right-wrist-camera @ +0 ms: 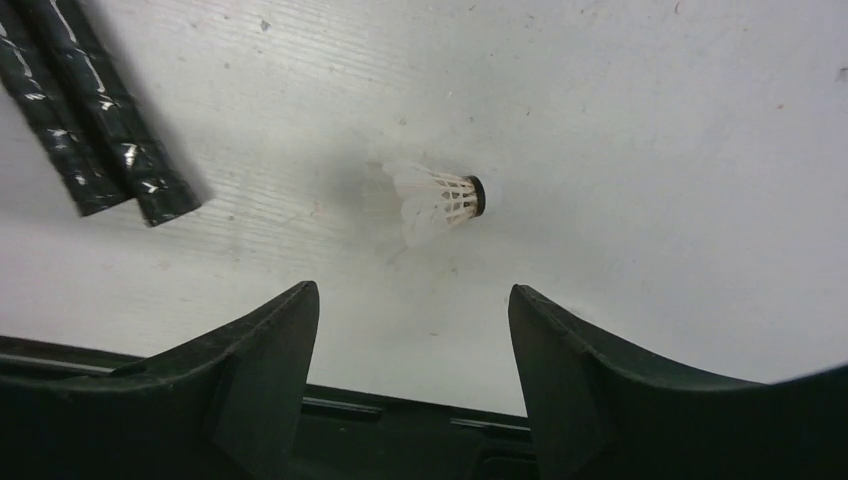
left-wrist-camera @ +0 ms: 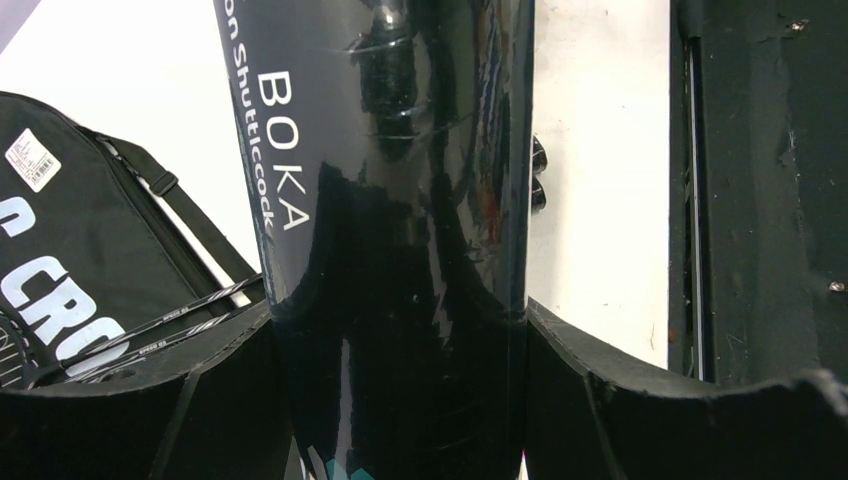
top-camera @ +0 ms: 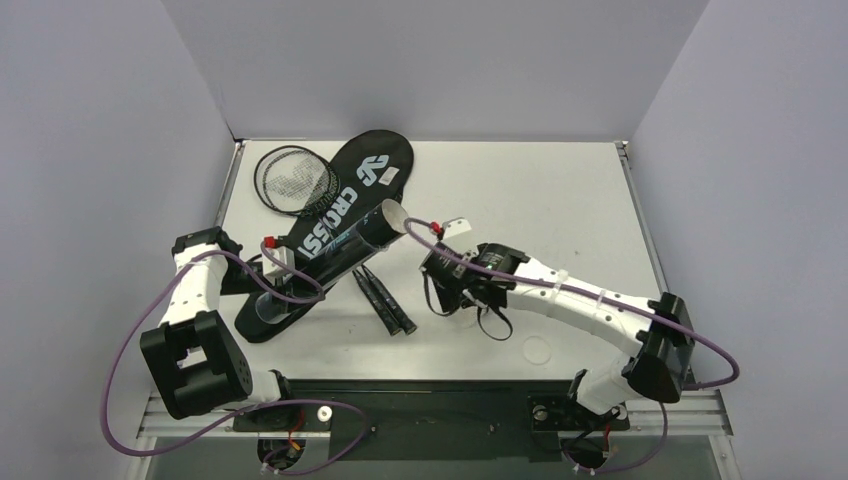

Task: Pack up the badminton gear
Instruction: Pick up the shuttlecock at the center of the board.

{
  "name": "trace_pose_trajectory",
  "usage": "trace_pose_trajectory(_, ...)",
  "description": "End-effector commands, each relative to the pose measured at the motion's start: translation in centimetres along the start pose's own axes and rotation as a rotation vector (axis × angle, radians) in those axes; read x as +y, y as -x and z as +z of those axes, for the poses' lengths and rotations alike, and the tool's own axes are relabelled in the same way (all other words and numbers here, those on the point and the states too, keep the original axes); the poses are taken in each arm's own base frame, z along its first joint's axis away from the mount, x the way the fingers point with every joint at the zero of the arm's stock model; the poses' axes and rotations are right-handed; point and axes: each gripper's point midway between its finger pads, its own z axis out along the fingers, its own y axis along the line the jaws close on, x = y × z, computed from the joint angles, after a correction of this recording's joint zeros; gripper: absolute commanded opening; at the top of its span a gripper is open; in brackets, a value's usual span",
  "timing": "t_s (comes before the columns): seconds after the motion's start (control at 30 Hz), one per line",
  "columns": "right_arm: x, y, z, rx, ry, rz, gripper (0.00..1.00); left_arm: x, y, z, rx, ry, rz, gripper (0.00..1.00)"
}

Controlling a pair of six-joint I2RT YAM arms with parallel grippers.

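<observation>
Hovering spread wide over the fragile feather shuttlecock point(right-wrist-camera: 432, 200), right fingers point(right-wrist-camera: 268, 355) should probably pinch its cork point(right-wrist-camera: 478, 195); left fingers point(left-wrist-camera: 620, 410) clamp the slick BOKA tube point(left-wrist-camera: 400, 220).

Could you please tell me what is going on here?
The left claw is shut on the black tube, holding it slanted over the bag. The right claw is open and empty above the table, with a shuttlecock lying just ahead of it. The two rackets lie on the table, not yet packed.
</observation>
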Motion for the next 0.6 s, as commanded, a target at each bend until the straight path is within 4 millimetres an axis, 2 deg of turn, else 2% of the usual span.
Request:
trace_pose_trajectory(0.0,-2.3,0.6,0.1,-0.113,-0.254,-0.162,0.65,-0.3,1.6,-0.1,-0.044,0.021,-0.027,0.2)
trace_pose_trajectory(0.17,-1.2,-0.2,2.0,-0.163,-0.349,-0.242,0.64,-0.2,1.8,-0.3,-0.066,0.04,-0.057,0.2)
trace_pose_trajectory(0.4,0.3,-1.9,4.7,-0.192,-0.347,-0.273,0.57,-0.5,1.5,-0.3,-0.062,0.042,-0.063,0.19)
trace_pose_trajectory(0.57,0.0,-3.8,6.4,-0.163,-0.366,-0.296,0.54,-0.3,1.7,-0.4,-0.063,0.045,-0.062,0.19)
